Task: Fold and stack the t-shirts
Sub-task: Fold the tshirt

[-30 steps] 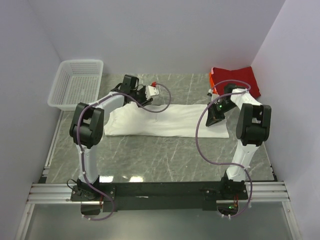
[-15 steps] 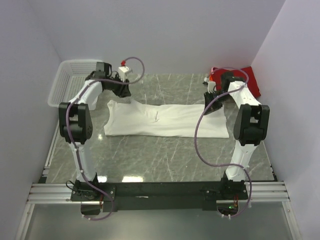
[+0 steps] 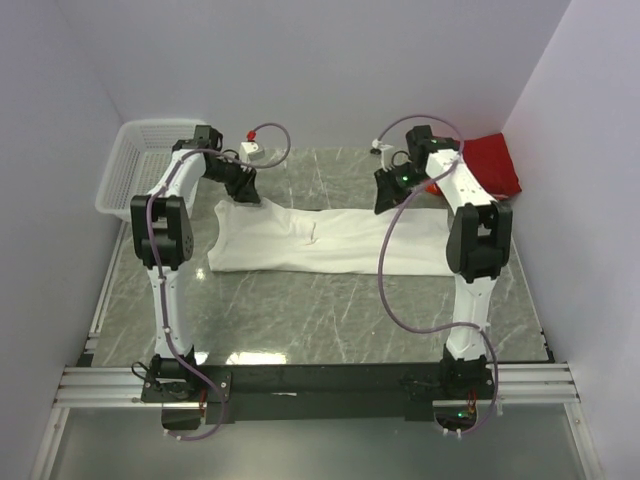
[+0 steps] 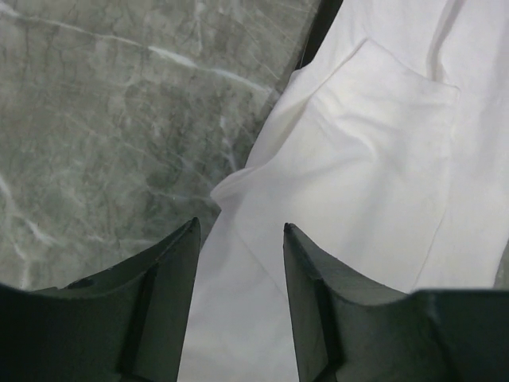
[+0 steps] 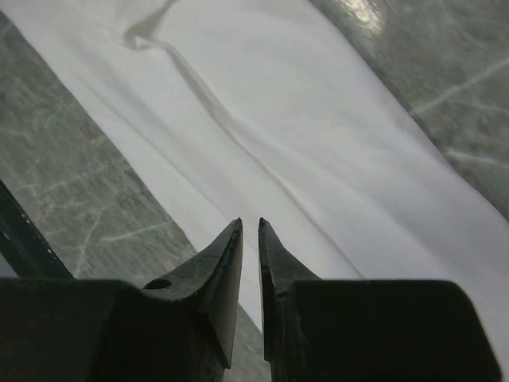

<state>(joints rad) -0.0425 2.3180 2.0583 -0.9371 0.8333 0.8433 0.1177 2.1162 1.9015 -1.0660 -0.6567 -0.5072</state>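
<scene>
**Near part.** The near strip of the surface [image 3: 330, 310] carries nothing of the task.

**Middle.** The white t-shirt [image 3: 330, 240] lies flat as a long band running left to right across the middle of the surface. It appears folded lengthwise once, with a raised crease near its centre.

- The left pincer [image 3: 243, 187] hangs over the shirt's far-left end. In the left wrist view its jaws stand well apart with nothing between them. A loose corner of cloth lies directly below, at the border of shirt and bare stone.
- The right pincer [image 3: 385, 195] sits over the far edge of the band, right of centre. In the right wrist view its jaws are parted by only a narrow slit and hold nothing. A long soft ridge in the cloth runs away from them.

**Far part.** The white mesh basket [image 3: 120, 185] stands in the far-left corner. The red t-shirt [image 3: 495, 160] lies flat in the far-right corner, apart from the white one and already folded.

**Handling, as judged.**
- The cloth is light, limp and thin. It will sag and trail if lifted at one point only.
- The polished stone probably lets it slide rather than hold.
- The best holds are the two end corners of the band, taken through all layers at once and low against the surface.
- Pinching the top layer alone would likely undo the fold.
</scene>
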